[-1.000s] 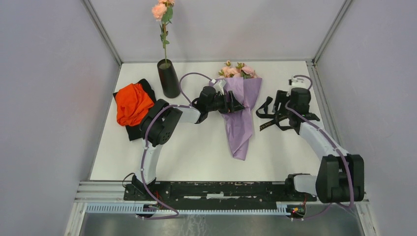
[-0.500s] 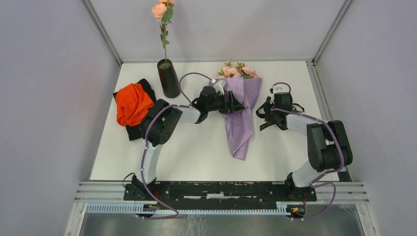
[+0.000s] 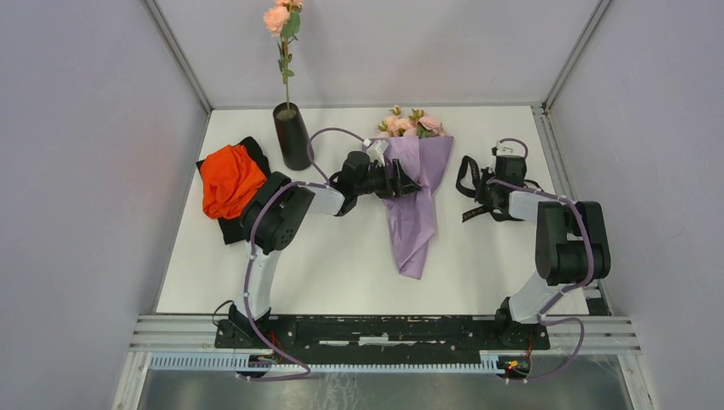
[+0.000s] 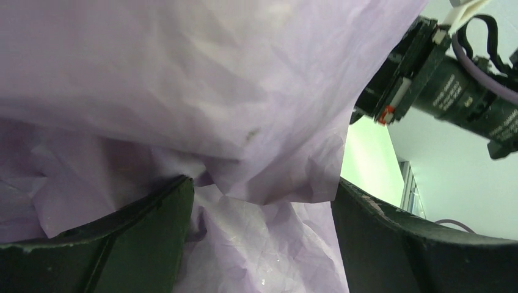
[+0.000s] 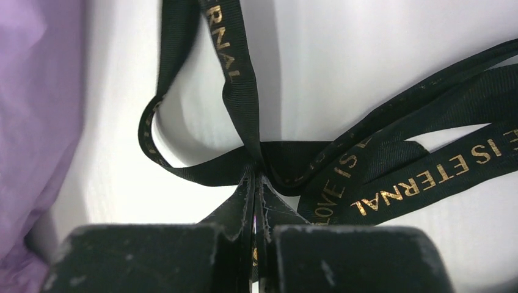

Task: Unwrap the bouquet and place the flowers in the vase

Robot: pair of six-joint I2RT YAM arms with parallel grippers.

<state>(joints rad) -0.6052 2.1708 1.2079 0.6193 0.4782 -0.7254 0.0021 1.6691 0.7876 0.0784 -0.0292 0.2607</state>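
Now the right fingers (image 5: 153,256) have pinched shut on the ribbon (image 5: 238,79), left fingers (image 4: 122,244) open around the bouquet (image 3: 418,209).

The wrapping paper (image 3: 416,201) is plain lilac, creased, with darker violet in its folds. The roses (image 3: 403,124) at its top are pink and peach, with green leaves among them. The ribbon (image 5: 391,183) is black with gold capital lettering. The vase (image 3: 293,137) is matte black, and the flower (image 3: 277,17) in it is peach-pink on a green stem. One cloth (image 3: 229,178) is orange-red, the other cloth (image 3: 229,229) black. The table (image 3: 341,256) is white.
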